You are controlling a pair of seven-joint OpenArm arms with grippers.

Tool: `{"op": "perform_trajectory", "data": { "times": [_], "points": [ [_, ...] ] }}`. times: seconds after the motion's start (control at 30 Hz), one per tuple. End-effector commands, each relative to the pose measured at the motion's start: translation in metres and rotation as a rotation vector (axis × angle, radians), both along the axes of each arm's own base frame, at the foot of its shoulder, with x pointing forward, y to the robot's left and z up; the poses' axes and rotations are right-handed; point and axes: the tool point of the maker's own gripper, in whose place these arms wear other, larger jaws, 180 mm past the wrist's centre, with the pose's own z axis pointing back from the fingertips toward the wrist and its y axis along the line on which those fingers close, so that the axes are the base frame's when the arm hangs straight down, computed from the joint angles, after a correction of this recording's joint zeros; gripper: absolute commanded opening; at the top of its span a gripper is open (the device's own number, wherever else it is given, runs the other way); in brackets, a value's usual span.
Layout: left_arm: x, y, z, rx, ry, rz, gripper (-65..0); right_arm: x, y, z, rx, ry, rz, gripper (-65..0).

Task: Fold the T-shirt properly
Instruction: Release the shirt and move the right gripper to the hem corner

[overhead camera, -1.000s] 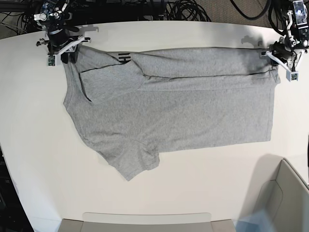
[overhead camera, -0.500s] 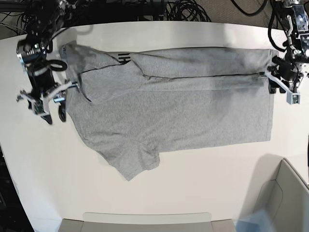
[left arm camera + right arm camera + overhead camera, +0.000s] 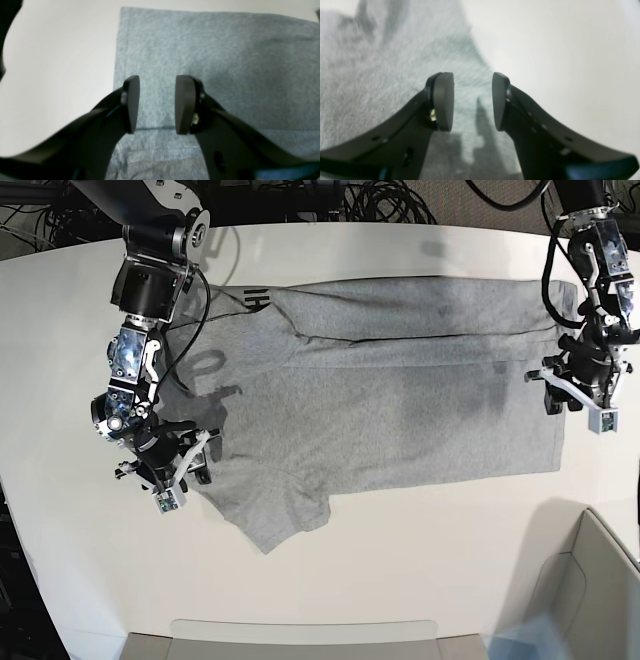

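The heather-grey T-shirt (image 3: 400, 410) lies flat on the white table (image 3: 400, 560), its far long edge folded over towards the middle, with black lettering (image 3: 258, 298) showing at the fold. My left gripper (image 3: 560, 392) is open and empty over the hem side; in the left wrist view (image 3: 156, 105) its fingers (image 3: 131, 103) straddle a fold line of the cloth (image 3: 225, 62). My right gripper (image 3: 197, 460) is open and empty at the shirt's edge above the near sleeve (image 3: 275, 515); in the right wrist view (image 3: 472, 105) it hangs over the cloth border (image 3: 370, 75).
A grey bin (image 3: 590, 580) stands at the near right corner. A flat tray edge (image 3: 300, 635) runs along the front. Black cables (image 3: 380, 200) lie behind the table's far edge.
Both grippers have left the shirt's far corners and moved towards the front. The right one went down the shirt's sleeve side, the left one along the hem. The fold has stayed in place.
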Motion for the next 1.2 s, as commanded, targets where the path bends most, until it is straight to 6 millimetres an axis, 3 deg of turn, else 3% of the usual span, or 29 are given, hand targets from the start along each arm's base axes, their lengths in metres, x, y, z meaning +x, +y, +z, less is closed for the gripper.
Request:
{"op": "perform_trajectory", "data": {
  "times": [0.0,0.2,0.3,0.43,0.57,0.67,0.8,0.87,0.93,1.03,1.17],
  "points": [
    [0.005,0.006,0.012,0.027,-0.031,0.000,-41.0,0.015,-0.001,0.015,0.020,-0.043,-0.003,-40.3],
    [0.005,0.006,0.013,0.027,-0.032,0.000,-41.0,0.003,-0.020,-0.031,0.028,0.084,-0.109,-40.3],
    [0.005,0.006,0.013,0.027,-0.032,0.000,-41.0,-0.023,-0.023,-0.058,0.017,0.145,-0.124,-40.3],
    [0.005,0.006,0.013,0.027,-0.030,0.001,-41.0,-0.058,-0.022,-0.076,-0.004,0.178,-0.123,-40.3],
    [0.004,0.007,0.013,0.029,-0.029,0.004,-41.0,-0.088,-0.019,-0.075,-0.052,0.229,-0.126,-40.3],
    [0.004,0.007,0.012,0.028,-0.027,0.004,-41.0,-0.089,-0.013,-0.052,-0.085,0.203,-0.087,-40.3],
    [0.004,0.007,0.011,0.028,-0.025,0.003,-41.0,-0.071,-0.005,0.006,-0.120,0.057,-0.054,-40.3],
    [0.005,0.007,0.012,0.028,-0.027,0.003,-41.0,-0.049,-0.005,0.039,-0.126,-0.031,-0.059,-40.3],
    [0.005,0.007,0.012,0.028,-0.027,0.003,-41.0,-0.022,-0.008,0.059,-0.121,-0.073,-0.060,-40.3],
    [0.004,0.007,0.011,0.027,-0.022,0.003,-41.0,0.014,-0.018,0.062,-0.114,-0.044,-0.056,-40.3],
    [0.003,0.006,0.010,0.025,-0.019,0.003,-41.0,0.048,-0.024,0.047,-0.059,0.033,-0.041,-40.3]
  ]
}}
